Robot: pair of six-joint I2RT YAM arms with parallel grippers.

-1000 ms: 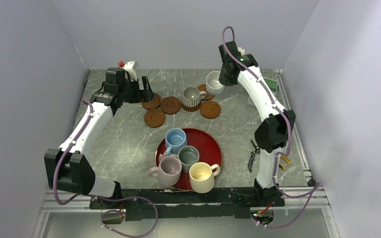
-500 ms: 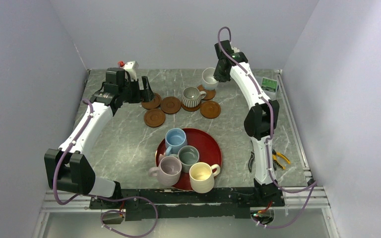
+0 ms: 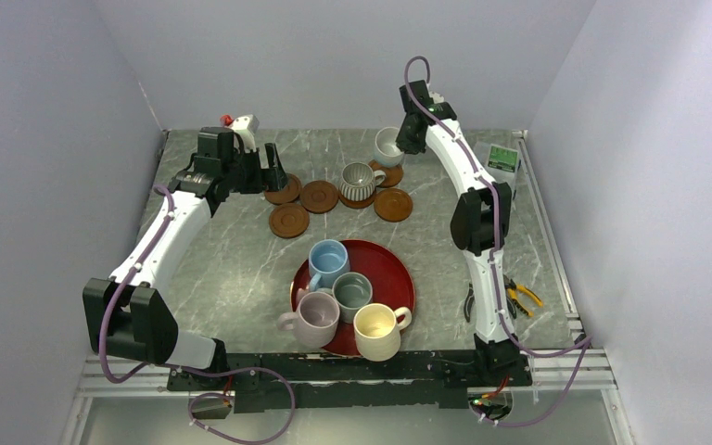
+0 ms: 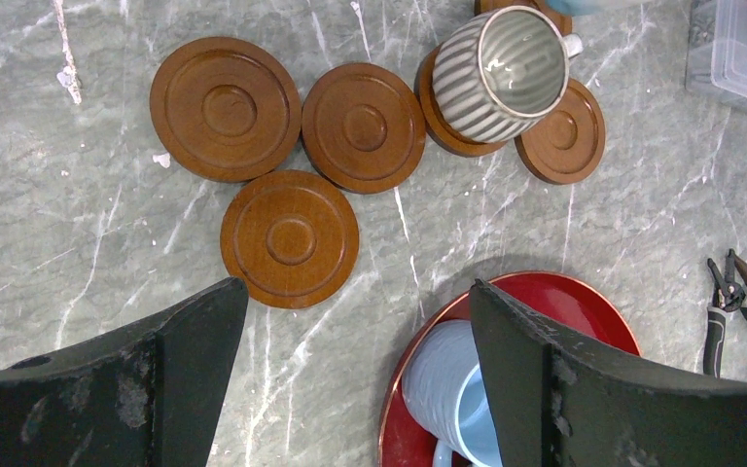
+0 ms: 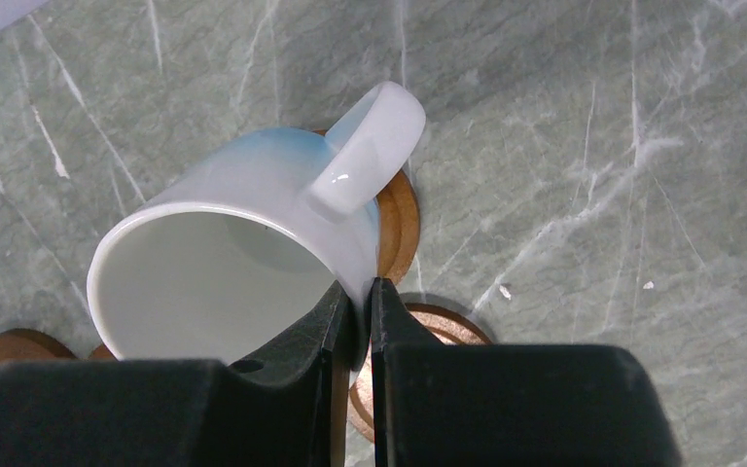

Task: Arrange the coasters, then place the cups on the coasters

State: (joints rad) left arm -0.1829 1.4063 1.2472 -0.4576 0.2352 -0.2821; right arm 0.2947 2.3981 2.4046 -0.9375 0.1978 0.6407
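The grey marbled table [image 3: 232, 264] carries coasters [image 3: 289, 221], a red tray [image 3: 391, 269] and pliers [image 3: 522, 297].

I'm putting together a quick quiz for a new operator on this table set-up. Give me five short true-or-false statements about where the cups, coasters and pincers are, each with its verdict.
1. The lilac cup stands on the red tray. True.
2. The ribbed cup sits on a coaster. True.
3. The left pincer grips a coaster. False: it is open and empty, above the table.
4. The right pincer holds the white cup by its handle. False: it is shut on the cup's wall.
5. The cream-yellow cup stands on a coaster. False: it stands on the red tray.
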